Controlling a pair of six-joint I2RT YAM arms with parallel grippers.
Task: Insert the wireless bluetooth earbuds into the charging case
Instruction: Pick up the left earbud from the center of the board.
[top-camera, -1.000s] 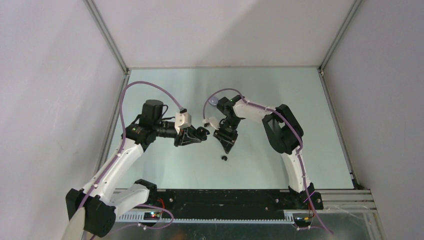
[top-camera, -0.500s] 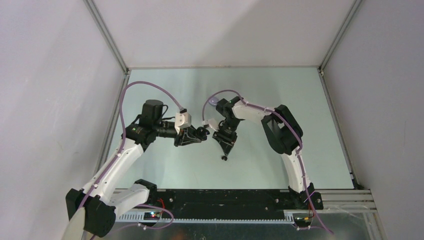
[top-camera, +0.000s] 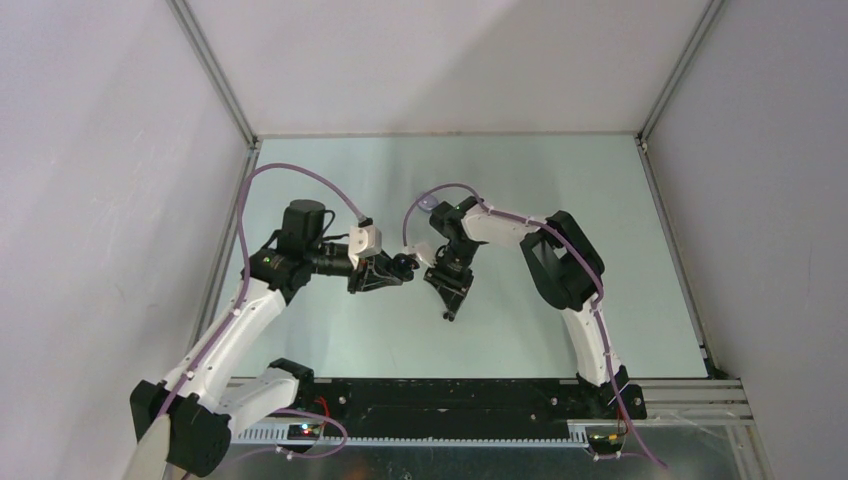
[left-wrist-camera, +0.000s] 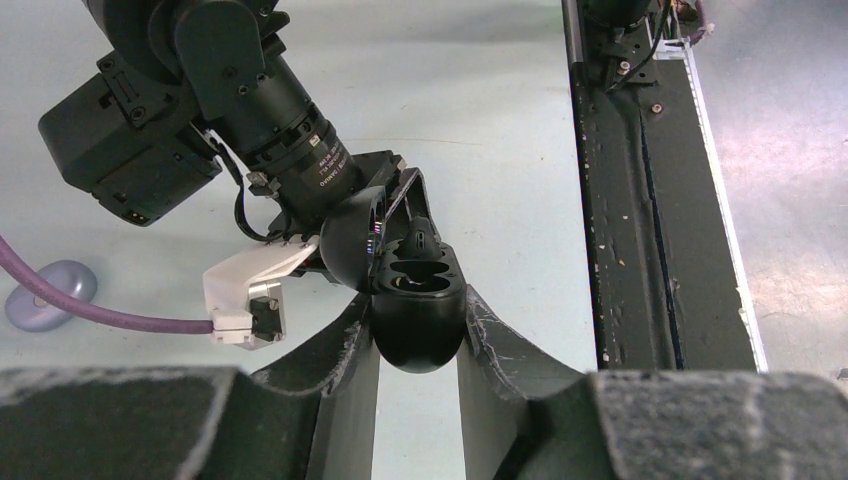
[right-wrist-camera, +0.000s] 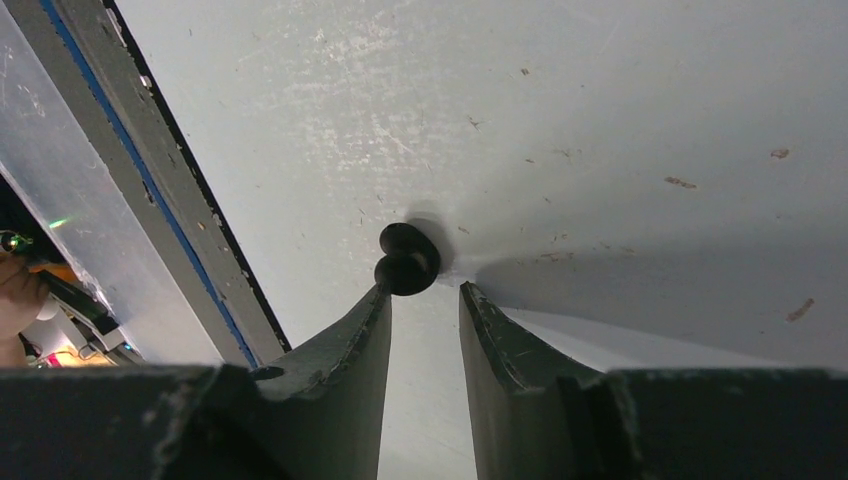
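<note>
Case held ready, right arm down at a black earbud.

My left gripper (left-wrist-camera: 418, 305) is clamped on the open black charging case (left-wrist-camera: 418, 335), lid back and sockets turned toward the right arm, I judge to receive a bud. I cannot make out whether either socket is filled. My right gripper (right-wrist-camera: 425, 295), jaws narrowly apart, sits low over the table (right-wrist-camera: 600, 120). The black earbud (right-wrist-camera: 405, 262) touches one fingertip and is not yet between them. Nothing else of the set shows.
</note>
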